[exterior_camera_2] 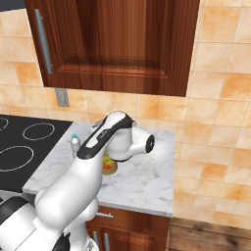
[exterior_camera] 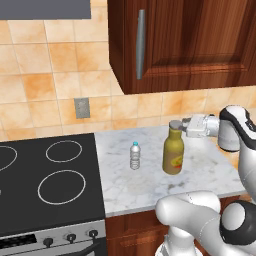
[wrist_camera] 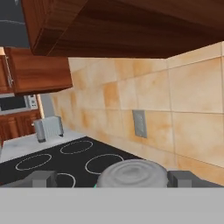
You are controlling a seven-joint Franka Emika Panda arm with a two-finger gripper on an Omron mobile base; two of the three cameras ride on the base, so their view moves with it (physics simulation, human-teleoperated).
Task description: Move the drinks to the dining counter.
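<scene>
The amber bottle [exterior_camera: 173, 154] stands upright on the marble worktop [exterior_camera: 150, 185] beside the black stove [exterior_camera: 50, 185], the small water bottle [exterior_camera: 135, 155] near it toward the stove. The gripper [exterior_camera: 181, 126] sits level with the amber bottle's grey cap [wrist_camera: 132, 173], fingers [wrist_camera: 41, 178] spread wide on either side, not pinching. The right base view hides most of the amber bottle behind the arm; the hand view adds a toaster [wrist_camera: 49, 128] beyond the stove.
</scene>
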